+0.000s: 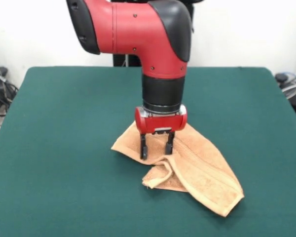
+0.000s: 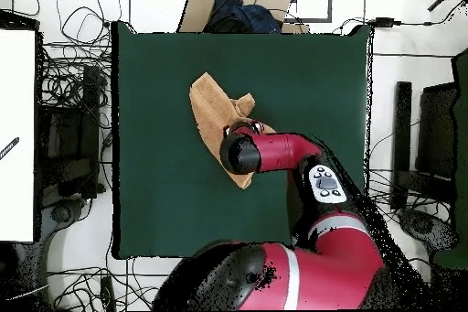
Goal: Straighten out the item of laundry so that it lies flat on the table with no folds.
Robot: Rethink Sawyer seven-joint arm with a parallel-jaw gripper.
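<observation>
Towel [image 1: 197, 168]: mid-table [image 1: 64, 148], rumpled, one flap doubled over. Likely soft, light and limp; best pinched at a free corner. Gripper [image 1: 156, 148]: fingers apart, empty, tips at the cloth.

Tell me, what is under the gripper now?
Under the gripper lies the peach-orange towel, crumpled and folded on the green table. The open fingers reach down to the cloth. In the overhead view the arm covers that part of the towel.
</observation>
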